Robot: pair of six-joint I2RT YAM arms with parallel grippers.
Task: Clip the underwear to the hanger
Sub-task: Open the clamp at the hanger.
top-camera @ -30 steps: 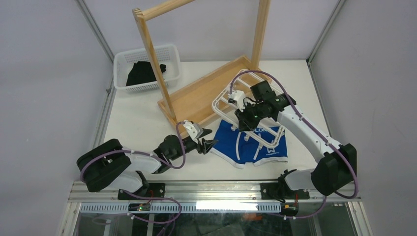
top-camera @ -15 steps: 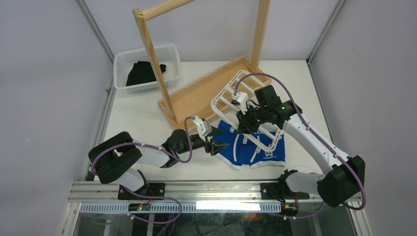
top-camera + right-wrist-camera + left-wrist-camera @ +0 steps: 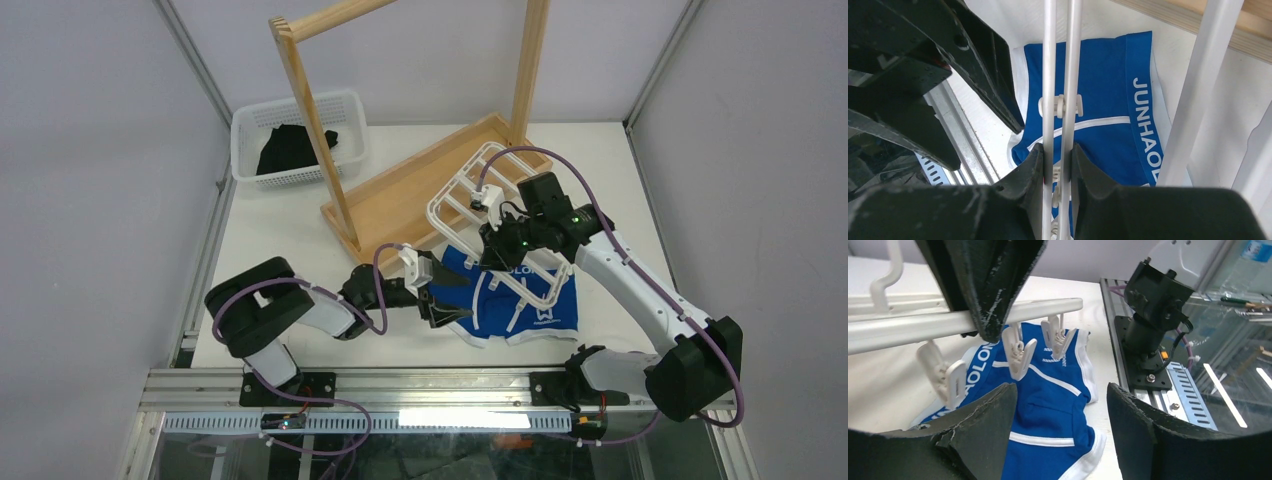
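Left hand (image 3: 448, 298) is held with fingers apart just under the hanger's (image 3: 1048, 306) near rail, the underwear (image 3: 530, 305) being spread flat on the desk (image 3: 280, 230) beneath that hanger, whose thin crossbars are clamped by the right hand (image 3: 1057, 160), bare desk lying to its left.

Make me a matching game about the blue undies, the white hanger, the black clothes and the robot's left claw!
Things:
1. underwear
2. hanger
3. black garment
4. left claw

Where or how:
A. inside the white basket
B. open, holding nothing
C. lying on the table
D. gripped by the right claw

Pairs: 1-C, 2-D, 3-A, 4-B
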